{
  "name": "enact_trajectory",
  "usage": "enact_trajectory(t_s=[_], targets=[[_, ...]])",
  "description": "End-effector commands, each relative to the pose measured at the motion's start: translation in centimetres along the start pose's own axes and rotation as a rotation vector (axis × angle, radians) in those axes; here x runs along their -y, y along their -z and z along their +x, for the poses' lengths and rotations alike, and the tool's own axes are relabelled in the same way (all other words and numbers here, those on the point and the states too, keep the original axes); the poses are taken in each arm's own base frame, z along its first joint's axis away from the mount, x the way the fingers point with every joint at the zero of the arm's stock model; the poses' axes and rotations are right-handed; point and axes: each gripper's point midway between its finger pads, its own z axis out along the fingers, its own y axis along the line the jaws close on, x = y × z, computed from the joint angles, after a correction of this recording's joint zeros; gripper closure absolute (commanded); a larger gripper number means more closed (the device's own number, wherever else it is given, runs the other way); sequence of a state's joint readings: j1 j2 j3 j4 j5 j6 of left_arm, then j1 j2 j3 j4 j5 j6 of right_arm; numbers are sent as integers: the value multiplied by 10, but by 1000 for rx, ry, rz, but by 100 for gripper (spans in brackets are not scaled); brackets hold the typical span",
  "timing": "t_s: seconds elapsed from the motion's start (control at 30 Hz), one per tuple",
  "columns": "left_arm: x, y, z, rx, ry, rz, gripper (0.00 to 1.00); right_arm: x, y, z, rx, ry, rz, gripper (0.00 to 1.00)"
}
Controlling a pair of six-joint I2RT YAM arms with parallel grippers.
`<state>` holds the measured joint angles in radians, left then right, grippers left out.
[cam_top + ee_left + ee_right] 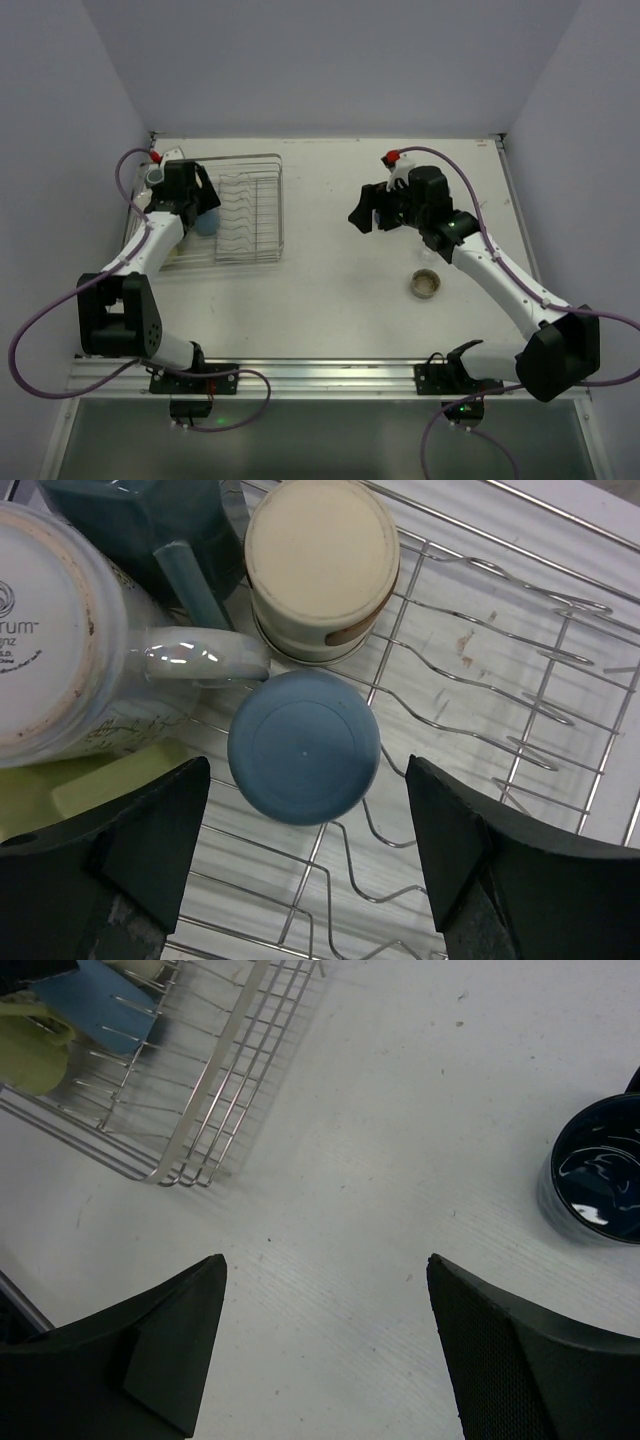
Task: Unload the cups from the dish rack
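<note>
Left gripper [308, 765] over the silver wire dish rack [520, 710]
I see it spread wide above an upturned light-blue cup [303, 746]; my right gripper [326, 1260] gapes wide too.

White table [340, 200] carries dish rack [250, 215], tan cup [426, 285], navy cup [598, 1182].

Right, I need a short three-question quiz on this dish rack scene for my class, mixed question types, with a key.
1. True or false: the left gripper is shut on the blue cup.
2. Fill in: in the dish rack, the blue cup's base faces ___.
3. Where does the navy cup stand? A in the dish rack; B on the table; C held by a gripper.
Key: 1 false, it is open; 2 up; 3 B.
</note>
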<state>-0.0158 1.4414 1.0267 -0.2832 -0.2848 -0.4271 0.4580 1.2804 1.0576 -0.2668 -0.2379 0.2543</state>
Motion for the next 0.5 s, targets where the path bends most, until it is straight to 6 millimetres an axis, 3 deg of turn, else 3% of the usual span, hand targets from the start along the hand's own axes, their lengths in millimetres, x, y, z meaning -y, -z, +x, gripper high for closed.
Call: enact_trajectory(t_s=[0.0, 0.07, 0.1, 0.2, 0.23, 0.3, 0.43, 0.47], targets=[[2, -12, -28, 67, 16, -12, 18, -13, 11, -13, 53, 8, -48, 17], [3, -15, -27, 60, 13, -17, 23, -16, 16, -16, 68, 11, -55, 17], [-6, -20, -26, 53, 22, -37, 26, -17, 19, -18, 75, 11, -60, 17], [-9, -18, -27, 58, 35, -40, 54, -24, 24, -22, 93, 12, -84, 17], [-10, -15, -27, 59, 38, -36, 60, -27, 25, -22, 95, 9, -94, 17], [-7, -3, -33, 77, 52, -10, 69, -32, 26, -24, 99, 7, -114, 17], [-7, 25, -38, 107, 63, 31, 75, -57, 26, -25, 103, -17, -177, 17], [-7, 41, -46, 141, 73, 54, 76, -62, 25, -23, 102, -29, -190, 17]])
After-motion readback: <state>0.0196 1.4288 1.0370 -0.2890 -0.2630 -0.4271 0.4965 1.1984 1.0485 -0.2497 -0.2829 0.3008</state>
